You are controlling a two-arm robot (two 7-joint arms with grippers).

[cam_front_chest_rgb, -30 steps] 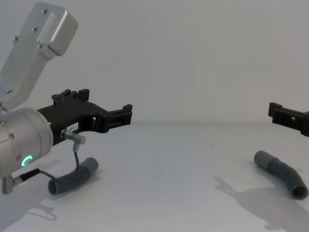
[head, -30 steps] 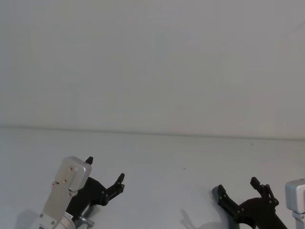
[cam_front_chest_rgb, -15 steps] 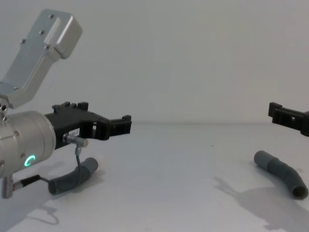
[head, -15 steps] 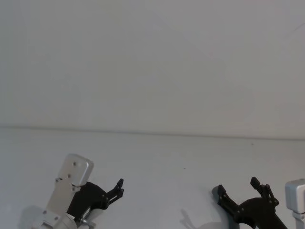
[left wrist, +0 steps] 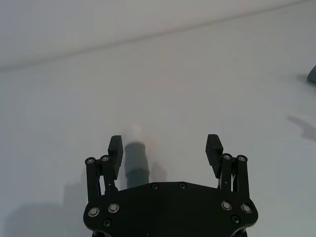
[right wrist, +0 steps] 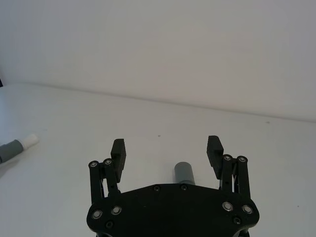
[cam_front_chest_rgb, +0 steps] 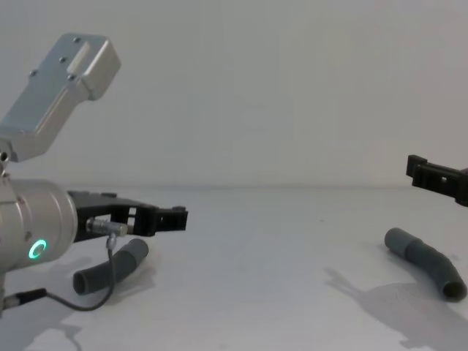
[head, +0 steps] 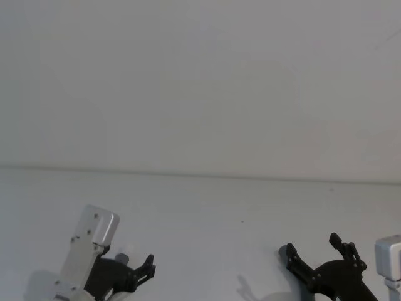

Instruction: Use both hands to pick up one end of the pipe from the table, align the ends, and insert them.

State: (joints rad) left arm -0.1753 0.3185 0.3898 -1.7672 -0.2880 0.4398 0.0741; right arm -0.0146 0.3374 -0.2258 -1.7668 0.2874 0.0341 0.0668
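A plain white bench point(cam_front_chest_rgb: 256, 256) runs back to a pale wall, and everything here is placed by the white-tipped hose piece point(left wrist: 136, 160), which lies flat on the bench at the robot's left.

The left gripper point(left wrist: 165, 150) hangs low, directly above that hose piece. Its black fingers are spread wide and hold nothing. The hose lies below them, closer to one finger than the other, with the bench showing in the rest of the gap. This looks like the pose for coming down to the hose, though it probably needs centring first.

The right gripper point(right wrist: 166, 148) is well apart from the white-tipped piece, to its right. Its fingers are also released and empty. It hovers over the second piece, a curved ribbed hose point(cam_front_chest_rgb: 428, 263) that lies on the bench far to the right of the landmark.

The curved hose's smooth grey socket cuff point(right wrist: 183, 173) lies below the right fingers, seemingly lined up for a grasp near the joining end.

The white spigot point(left wrist: 132, 133) pokes out just beyond the left fingertips, apparently left free for insertion.
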